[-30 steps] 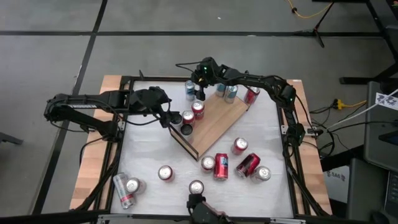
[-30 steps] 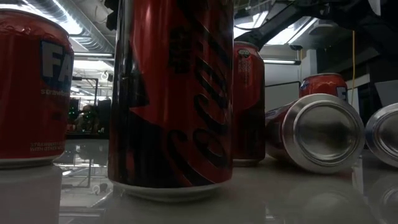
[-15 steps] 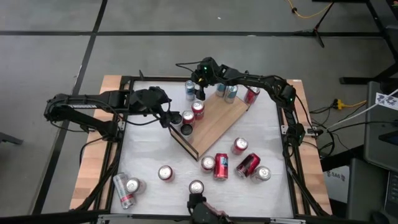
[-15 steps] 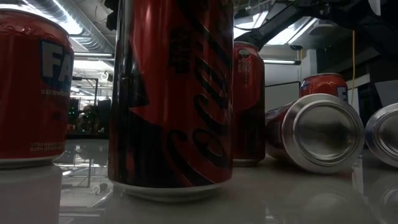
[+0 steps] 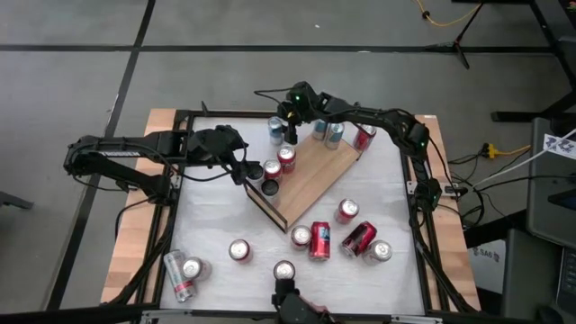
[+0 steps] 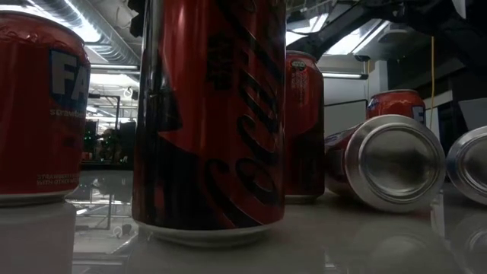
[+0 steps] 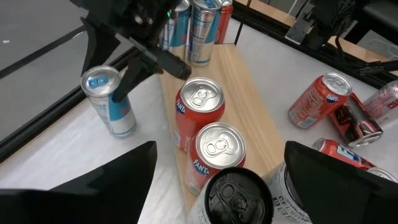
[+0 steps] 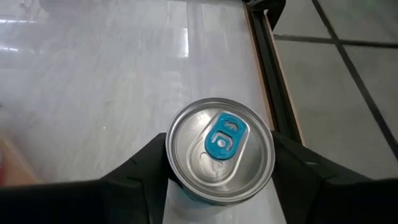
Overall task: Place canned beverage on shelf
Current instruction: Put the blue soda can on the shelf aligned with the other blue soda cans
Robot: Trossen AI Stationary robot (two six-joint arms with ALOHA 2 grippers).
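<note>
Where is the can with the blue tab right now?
The blue-tab can stands on the white tabletop at the far side, just off the shelf, between the right end effector's fingers.

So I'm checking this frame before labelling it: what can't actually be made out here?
- Right tool: its fingers flank the blue-tab can; the can's top hides any contact in the right wrist view.
- Shelf: unseen in the low view, behind the dark cola can.
- Can labels: too small in the high view.
- Black-topped can: cut off by the left wrist view's edge.
- Left tool: only its open fingers show.
</note>
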